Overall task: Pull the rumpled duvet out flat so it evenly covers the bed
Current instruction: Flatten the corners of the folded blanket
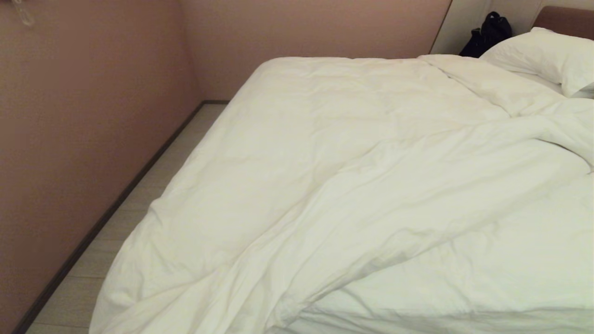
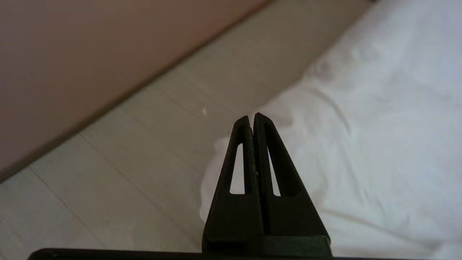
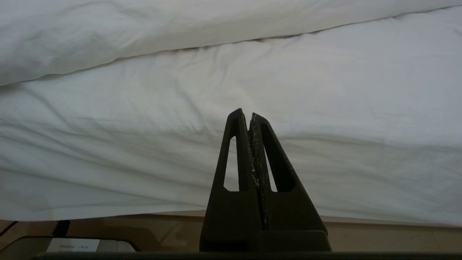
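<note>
- Nearest the head camera: the near edge of the duvet (image 1: 352,185), bunched in long diagonal folds that run from the near left toward the far right.
- The duvet covers most of the bed (image 1: 564,18); its left edge hangs down toward the floor (image 1: 153,171), and its far right part is folded back just short of the pillow (image 1: 547,58).
- Headboard visible only at the far right corner; a dark bag (image 1: 487,35) stands beside it against the wall (image 1: 83,120).
- Left gripper (image 2: 252,116): clenched, empty, held over the duvet's left edge where it meets the floor.
- Right gripper (image 3: 249,115): clenched, empty, facing the white bedding on the near side.
- Neither arm appears in the head view.
</note>
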You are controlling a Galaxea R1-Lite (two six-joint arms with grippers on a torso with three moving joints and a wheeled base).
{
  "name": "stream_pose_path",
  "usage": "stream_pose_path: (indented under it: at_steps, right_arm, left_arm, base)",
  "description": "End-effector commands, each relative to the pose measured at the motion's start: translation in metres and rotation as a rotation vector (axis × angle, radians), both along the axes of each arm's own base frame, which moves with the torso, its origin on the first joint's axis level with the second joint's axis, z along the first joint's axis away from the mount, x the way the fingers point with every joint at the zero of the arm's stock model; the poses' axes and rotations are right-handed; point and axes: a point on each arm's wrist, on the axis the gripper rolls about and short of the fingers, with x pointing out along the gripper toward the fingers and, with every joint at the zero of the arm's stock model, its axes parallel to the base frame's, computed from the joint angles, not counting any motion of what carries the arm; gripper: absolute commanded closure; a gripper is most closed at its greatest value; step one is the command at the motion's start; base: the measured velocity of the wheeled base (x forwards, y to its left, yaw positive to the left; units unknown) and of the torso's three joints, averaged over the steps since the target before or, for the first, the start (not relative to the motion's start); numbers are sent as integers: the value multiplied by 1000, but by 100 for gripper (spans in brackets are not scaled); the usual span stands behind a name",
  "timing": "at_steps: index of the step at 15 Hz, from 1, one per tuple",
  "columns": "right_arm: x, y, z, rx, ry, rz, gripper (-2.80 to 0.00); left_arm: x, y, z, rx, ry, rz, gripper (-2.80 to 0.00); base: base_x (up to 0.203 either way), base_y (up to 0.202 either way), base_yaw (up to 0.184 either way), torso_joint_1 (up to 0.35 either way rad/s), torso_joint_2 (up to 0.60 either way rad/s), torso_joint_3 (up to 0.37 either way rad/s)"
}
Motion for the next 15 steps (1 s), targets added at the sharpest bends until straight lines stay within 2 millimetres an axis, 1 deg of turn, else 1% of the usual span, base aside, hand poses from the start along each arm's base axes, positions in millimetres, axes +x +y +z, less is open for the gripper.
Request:
stream_pose_path:
  at_steps: [1,5,10,12,14,15]
  right_arm:
    - [0,0,0,0,2,1,0]
    - [0,0,0,0,2,1,0]
    - [0,0,0,0,2,1,0]
    - [0,0,0,0,2,-1,0]
    - [0,0,0,0,2,1,0]
    - [0,0,0,0,2,1,0]
  left_arm:
    - [-18,2,-12,33,-61,68,0]
    - [-39,1,-30,169,-153,87,0]
    - [-52,-5,-50,234,-216,-119,0]
    - [-52,-6,-55,270,-202,-160,0]
    - [-55,-11,-72,374,-221,-375,0]
    - [-53,-12,-77,400,-211,-443,0]
  base:
    - [0,0,0,0,0,0]
    - [0,0,0,0,0,0]
    - [0,0,0,0,0,0]
    - [0,0,0,0,0,0]
    - [0,0,0,0,0,0]
    - [0,0,0,0,0,0]
